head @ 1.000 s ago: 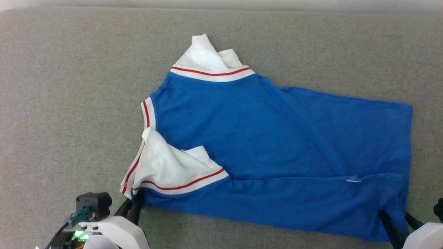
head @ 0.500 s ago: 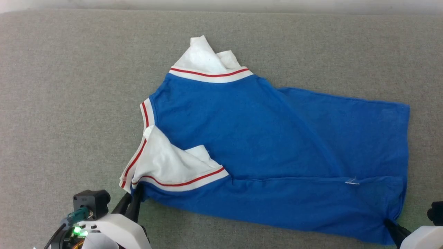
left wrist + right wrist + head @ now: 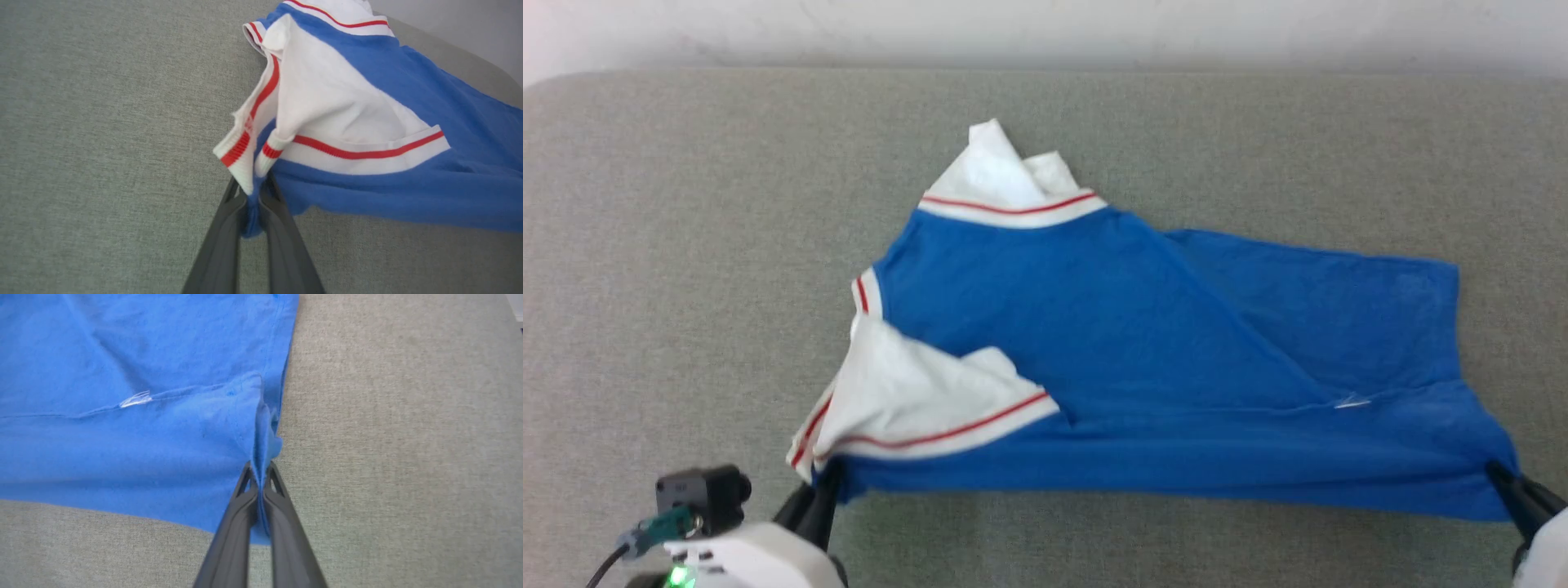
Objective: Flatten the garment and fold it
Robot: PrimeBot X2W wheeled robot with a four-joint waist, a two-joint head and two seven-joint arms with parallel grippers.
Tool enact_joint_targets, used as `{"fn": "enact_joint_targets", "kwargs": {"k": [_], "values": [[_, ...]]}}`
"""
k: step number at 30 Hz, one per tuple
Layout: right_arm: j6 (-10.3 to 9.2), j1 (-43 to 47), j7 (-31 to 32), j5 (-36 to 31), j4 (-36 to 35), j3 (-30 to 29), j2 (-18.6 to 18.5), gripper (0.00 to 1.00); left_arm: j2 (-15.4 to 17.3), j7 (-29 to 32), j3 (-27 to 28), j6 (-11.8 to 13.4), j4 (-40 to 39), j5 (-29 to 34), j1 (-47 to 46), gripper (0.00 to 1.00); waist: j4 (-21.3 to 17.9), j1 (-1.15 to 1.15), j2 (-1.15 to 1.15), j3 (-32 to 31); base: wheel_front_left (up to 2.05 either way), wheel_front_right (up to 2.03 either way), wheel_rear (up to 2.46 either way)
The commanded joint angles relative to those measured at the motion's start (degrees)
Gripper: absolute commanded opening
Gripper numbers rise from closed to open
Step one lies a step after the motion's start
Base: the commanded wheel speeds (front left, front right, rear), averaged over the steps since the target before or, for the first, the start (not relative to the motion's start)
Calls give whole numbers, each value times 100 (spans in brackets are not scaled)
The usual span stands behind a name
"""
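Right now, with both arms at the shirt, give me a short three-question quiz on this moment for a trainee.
1. True or false: the right gripper is shut on a blue edge of the garment.
2. Which part hangs just beside the left gripper's pinch? A. red-striped white sleeve B. a pocket C. a zip
3. What colour is the surface under the garment?
Key: 1 true; 2 A; 3 grey.

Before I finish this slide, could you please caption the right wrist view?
Right pincer shut on a corner of the blue garment, grey fabric surface beneath.
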Motion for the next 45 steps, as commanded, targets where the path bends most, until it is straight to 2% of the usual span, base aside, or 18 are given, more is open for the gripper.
{"fn": "enact_joint_targets", "kwargs": {"k": [1, 7, 12, 17, 24, 25, 26, 27, 28, 34, 39, 42, 45], "values": [[-12, 25, 85, 52, -116, -123, -37, 0, 90, 149, 102, 161, -188, -94, 257, 0, 36, 0, 0, -92, 0, 0, 0], [-12, 428, 477, 73, -264, -362, 161, 0, 45, 415, 153, 411, -586, -387, 904, 0, 140, 0, 0, -105, 0, 0, 0], [-12, 742, 763, 1, -245, -445, 413, 0, -169, 413, 90, 431, -464, -633, 1203, 0, 205, 0, 0, -44, 0, 0, 0], [-12, 888, 839, -153, -134, -456, 500, 0, -325, 323, 62, 292, -99, -819, 1250, 0, 223, 0, 0, 13, 0, 0, 0], [-12, 713, 427, -173, 138, -296, 549, 0, -519, -135, 69, -66, 429, -818, 834, 0, 205, 0, 0, 30, 0, 0, 0], [-12, 674, 360, -162, 189, -257, 539, 7, -538, -174, 65, -103, 500, -817, 781, 29, 195, 0, 0, 27, 0, 0, 0], [-12, 647, 315, -148, 239, -199, 516, 42, -558, -201, 57, -137, 567, -825, 740, 60, 186, 0, 0, 21, 0, 0, 0], [-12, 622, 266, -133, 280, -149, 492, 100, -571, -206, 40, -178, 626, -841, 712, 77, 175, 0, 0, 15, 0, 0, 0], [-12, 598, 212, -116, 317, -122, 477, 100, -591, -215, 33, -207, 672, -867, 693, 100, 167, 0, 0, 8, 0, 0, 0], [-12, 560, 92, 39, 329, -74, 409, 100, -611, -183, 102, -214, 660, -1024, 798, 100, 131, 0, 0, -43, 0, 0, 0], [-12, 533, -21, 215, -69, -293, 407, 100, -443, -329, 461, -69, 61, -1050, 1052, 100, 125, 0, 0, -82, 0, 0, 0], [-12, 395, -344, 100, -418, -489, 389, 100, -242, -666, 801, 12, -468, -800, 1054, 100, 126, 0, 0, -82, 0, 0, 0], [-12, 126, -963, -214, -704, -634, 432, 100, 15, -1088, 1016, 112, -852, -227, 843, 100, 119, 0, 0, -54, 0, 0, 0]]}}
